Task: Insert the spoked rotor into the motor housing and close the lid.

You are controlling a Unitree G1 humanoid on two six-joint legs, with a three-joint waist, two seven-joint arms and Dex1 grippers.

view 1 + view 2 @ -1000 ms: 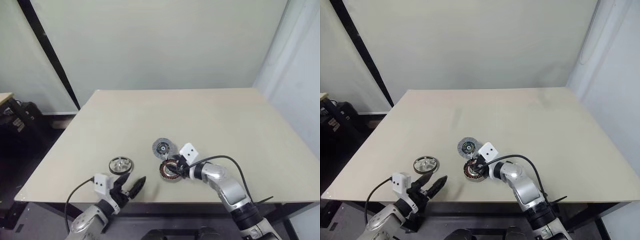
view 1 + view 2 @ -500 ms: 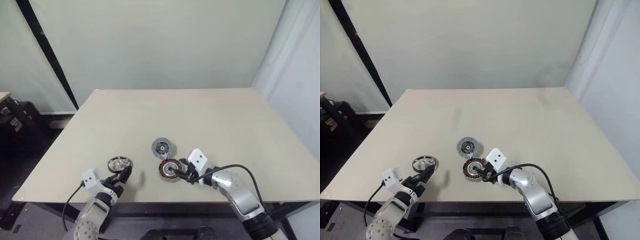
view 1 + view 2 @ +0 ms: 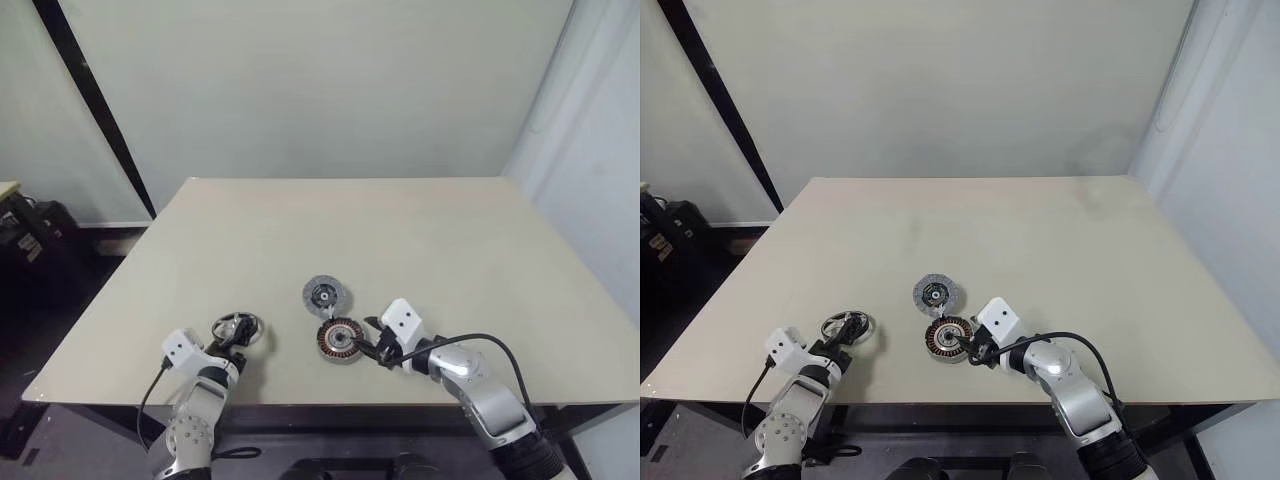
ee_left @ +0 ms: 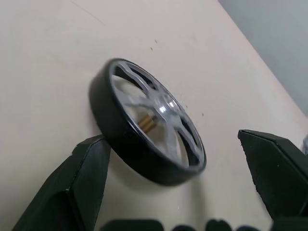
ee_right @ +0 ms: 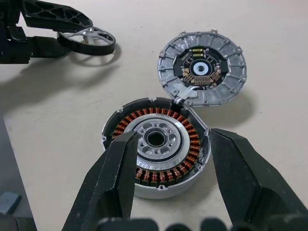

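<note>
- While the spoked rotor (image 4: 147, 139) lies on the table left of the motor housing (image 5: 156, 147), it is straddled by the left gripper (image 4: 178, 192), jaws wide, nothing clamped
- Housing is flanked, seemingly steadied, by the half-open right gripper (image 5: 168, 183)
- Lid (image 5: 202, 67) rests touching the housing's far rim
- Insertion and closing are judged undone

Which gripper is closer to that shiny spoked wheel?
The left gripper. Its open fingers sit on either side of the spoked rotor near the table's front edge. The right gripper is further off, its fingers straddling the motor housing.
</note>
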